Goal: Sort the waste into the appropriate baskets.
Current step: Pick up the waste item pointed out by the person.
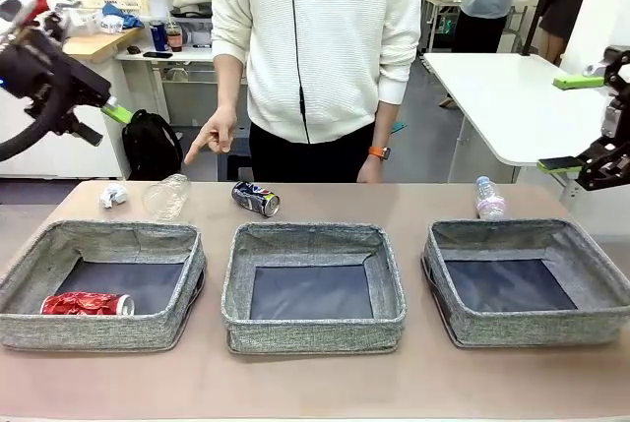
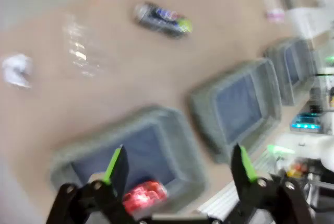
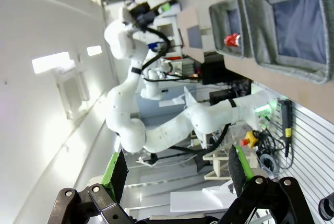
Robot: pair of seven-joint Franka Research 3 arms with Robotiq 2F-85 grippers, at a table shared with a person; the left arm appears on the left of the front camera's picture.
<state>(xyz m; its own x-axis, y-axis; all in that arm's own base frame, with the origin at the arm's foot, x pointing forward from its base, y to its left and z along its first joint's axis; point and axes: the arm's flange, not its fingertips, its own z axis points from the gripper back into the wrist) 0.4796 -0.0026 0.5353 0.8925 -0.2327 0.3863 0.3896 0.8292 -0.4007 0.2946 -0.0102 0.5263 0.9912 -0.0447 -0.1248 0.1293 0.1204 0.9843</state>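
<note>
The left gripper (image 1: 103, 122) hangs high above the table's left end with its jaws spread wide and nothing between them. In its own wrist view the gripper (image 2: 179, 164) looks down on the left basket (image 2: 172, 130), though that view is blurred. The right gripper (image 1: 563, 122) is raised off the table's right edge, likewise wide open and empty, and its wrist view (image 3: 176, 172) faces sideways across the room. On the tan table (image 1: 315, 383) three grey baskets stand in a row near the robot's side. The left basket (image 1: 98, 329) holds the dented red soda can (image 1: 87, 304), which lies on its side at the near left of the dark bottom. The middle basket (image 1: 313, 329) and the right basket (image 1: 522, 329) have nothing in them. Beyond the left basket's far wall lie the white paper wad (image 1: 114, 195) and, just beside it, the clear label-free bottle (image 1: 167, 196) on its side. The dark blue soda can (image 1: 256, 198) lies on its side behind the middle basket. The pink-labelled bottle (image 1: 489, 198) lies on its side behind the right basket. At the far side a person in a white sweater holds a pointing hand (image 1: 212, 137) with its forefinger angled down toward the clear bottle, while the other hand (image 1: 371, 168), an orange band at its wrist, hangs at the table's far edge.
</note>
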